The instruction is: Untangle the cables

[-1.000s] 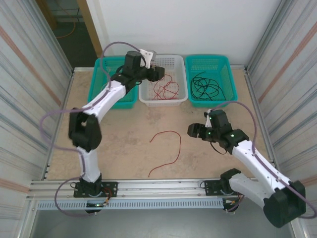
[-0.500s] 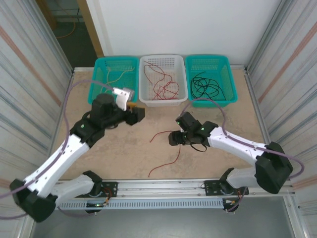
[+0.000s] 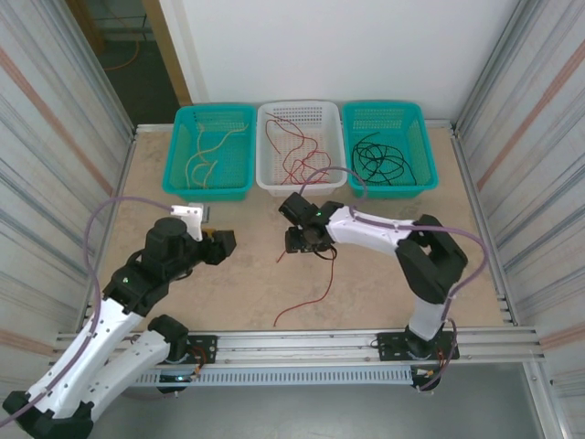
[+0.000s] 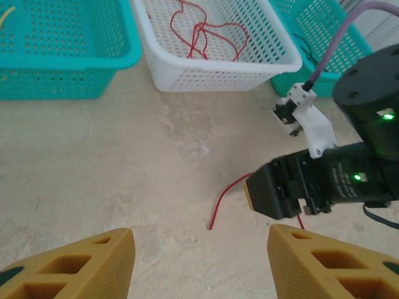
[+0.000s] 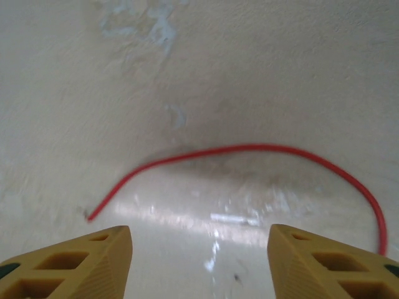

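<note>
My left fingers [image 3: 218, 245] have pulled back from the baskets at the far edge and now hang spread and empty over the left half of the tabletop [image 3: 228, 293], pointing toward the middle. On the far edge, the left teal plastic mesh basket [image 3: 179, 151] holds a pale yellow cable [image 3: 203, 155]. Beside it, the white plastic mesh basket [image 3: 302, 106] holds loose red cables [image 3: 297, 160]. The one thin red cable [image 3: 299, 308] not yet in a basket lies on bare tabletop at the centre, running in an open curve toward the near edge, with nothing crossing it. My right fingers [image 3: 297, 240] have swung in from the right side and now hover spread over its far end. From that wrist I see the red arc [image 5: 249, 147] just ahead of the pads, not yet between them. The right teal plastic mesh basket [image 3: 384, 106] at the far right corner holds the black cables [image 3: 379, 160]. I judge the sorting nearly done, with only this strand left to lift. Bare surface surrounds it. The nearest hazards are the white basket's front wall and my own left fingers, which stand apart but face the same spot.
</note>
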